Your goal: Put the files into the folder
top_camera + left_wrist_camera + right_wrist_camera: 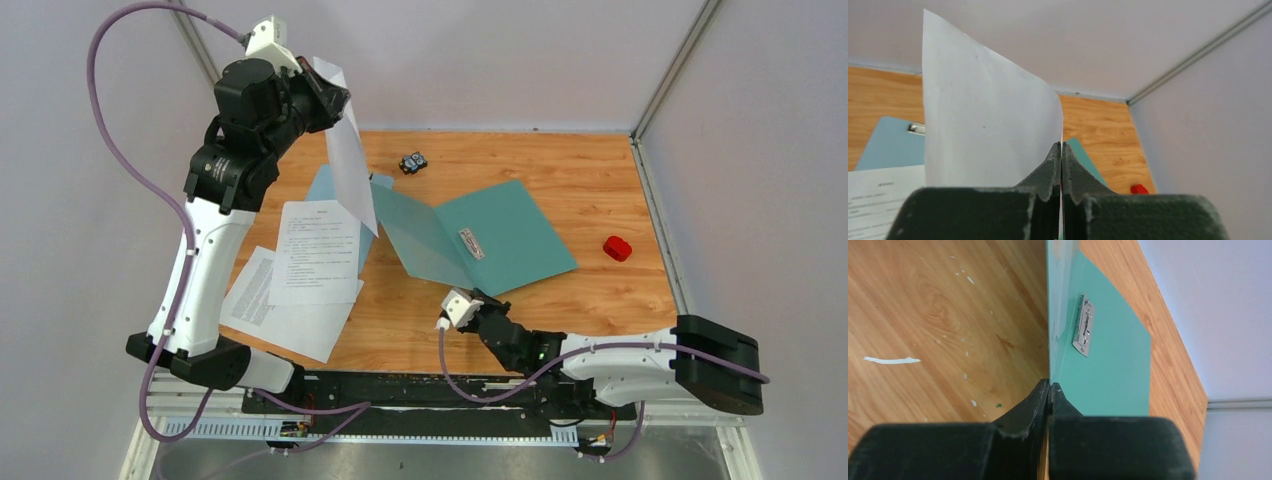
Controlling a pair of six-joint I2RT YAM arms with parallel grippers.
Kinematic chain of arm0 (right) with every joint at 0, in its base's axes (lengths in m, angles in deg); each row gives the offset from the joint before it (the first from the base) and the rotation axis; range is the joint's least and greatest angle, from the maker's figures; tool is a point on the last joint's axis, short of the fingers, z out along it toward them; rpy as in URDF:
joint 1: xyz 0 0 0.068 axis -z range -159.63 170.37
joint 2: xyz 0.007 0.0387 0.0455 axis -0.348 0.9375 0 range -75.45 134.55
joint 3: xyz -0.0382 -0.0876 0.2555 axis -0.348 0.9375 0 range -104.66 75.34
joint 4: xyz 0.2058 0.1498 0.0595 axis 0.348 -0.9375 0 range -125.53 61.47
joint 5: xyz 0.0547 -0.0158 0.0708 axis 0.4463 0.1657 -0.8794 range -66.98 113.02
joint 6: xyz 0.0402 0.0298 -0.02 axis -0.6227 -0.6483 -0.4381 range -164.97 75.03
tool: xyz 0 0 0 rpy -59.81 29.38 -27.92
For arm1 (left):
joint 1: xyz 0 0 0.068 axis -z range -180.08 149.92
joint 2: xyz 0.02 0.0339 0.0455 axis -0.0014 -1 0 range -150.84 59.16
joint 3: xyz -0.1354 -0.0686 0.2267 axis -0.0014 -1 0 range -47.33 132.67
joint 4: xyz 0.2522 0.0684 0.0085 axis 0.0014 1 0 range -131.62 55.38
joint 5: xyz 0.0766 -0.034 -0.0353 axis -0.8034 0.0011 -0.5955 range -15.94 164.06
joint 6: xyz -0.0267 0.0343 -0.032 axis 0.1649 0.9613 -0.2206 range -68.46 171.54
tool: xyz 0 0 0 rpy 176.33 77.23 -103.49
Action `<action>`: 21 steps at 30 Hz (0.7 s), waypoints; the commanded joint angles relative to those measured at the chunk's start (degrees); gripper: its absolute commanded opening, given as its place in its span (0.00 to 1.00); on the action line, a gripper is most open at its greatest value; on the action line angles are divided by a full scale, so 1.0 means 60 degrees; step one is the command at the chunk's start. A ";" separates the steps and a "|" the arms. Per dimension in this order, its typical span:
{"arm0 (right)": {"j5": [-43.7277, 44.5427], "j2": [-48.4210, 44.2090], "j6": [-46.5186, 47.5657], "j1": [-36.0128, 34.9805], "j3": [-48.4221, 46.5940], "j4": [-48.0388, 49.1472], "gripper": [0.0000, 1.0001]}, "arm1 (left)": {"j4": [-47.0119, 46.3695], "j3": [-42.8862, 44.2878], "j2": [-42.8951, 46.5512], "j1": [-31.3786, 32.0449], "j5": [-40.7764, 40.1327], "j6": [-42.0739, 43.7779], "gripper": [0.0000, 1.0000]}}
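The teal folder [520, 235] lies open at mid table, with a metal clip [471, 243] near its spine. Its left cover [420, 238] is lifted at an angle. My right gripper [477, 297] is shut on that cover's near corner; in the right wrist view the gripper [1050, 385] pinches the folder's [1113, 365] edge. My left gripper [335, 95] is raised at the back left, shut on the top of a white sheet [350, 165] that hangs down left of the folder. In the left wrist view the gripper [1062, 145] clamps that sheet [988, 125]. Two more printed files [315, 250] [280, 310] lie at the left.
A pale blue clipboard [325, 185] lies under the hanging sheet and the papers; it also shows in the left wrist view [893, 145]. A small black object [413, 162] sits at the back. A red object [617, 248] sits right of the folder. White walls enclose the table.
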 commanded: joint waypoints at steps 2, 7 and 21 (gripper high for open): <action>0.0346 0.0980 -0.0264 -0.0523 -0.0840 0.0812 0.00 | -0.1636 -0.0898 0.0151 -0.0030 0.2729 -0.1086 0.00; 0.0864 0.2745 -0.0545 -0.1148 -0.1501 0.1035 0.01 | -0.3740 -0.2361 0.0260 -0.0030 0.4669 -0.2238 0.00; -0.1394 0.3114 -0.1969 -0.1480 -0.2270 0.0298 0.45 | -0.4744 -0.2997 0.0494 -0.0030 0.6005 -0.1896 0.00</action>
